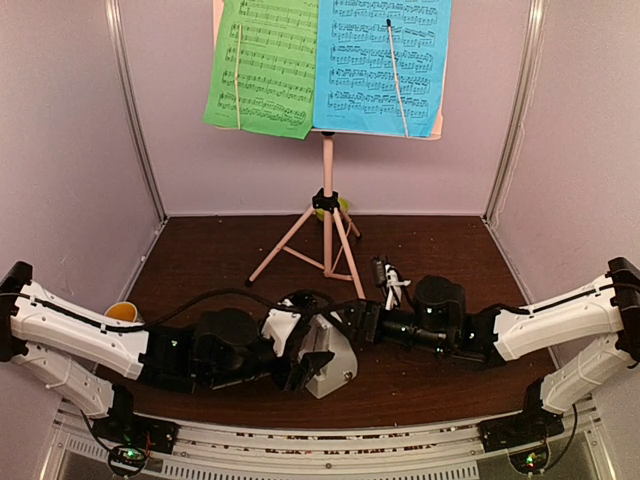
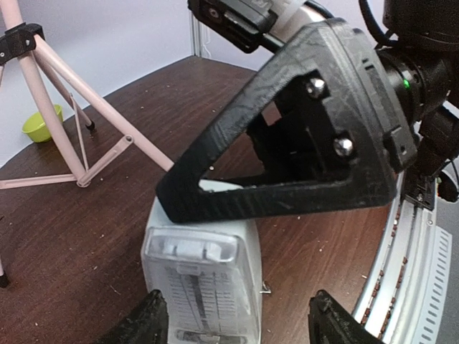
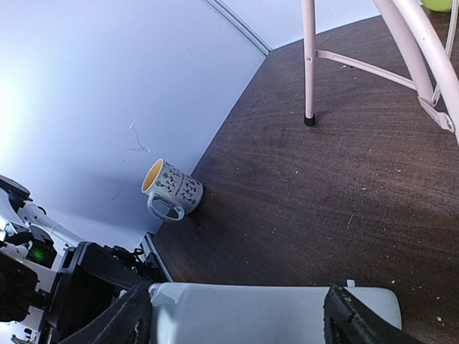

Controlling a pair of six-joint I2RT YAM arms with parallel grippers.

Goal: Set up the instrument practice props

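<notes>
The metronome (image 1: 332, 370) is held up above the near bench (image 1: 450, 260) between two spread claws: left claw (image 2: 240, 321) straddles it, right claw (image 3: 240, 309) reaches over it from the right.

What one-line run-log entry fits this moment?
left gripper: open, straddling metronome | right gripper: around metronome, grip unclear | music stand: upright, holding green sheet, blue sheet

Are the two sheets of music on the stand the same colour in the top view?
No, the left sheet is green and the right sheet is blue, side by side on the stand.
</notes>
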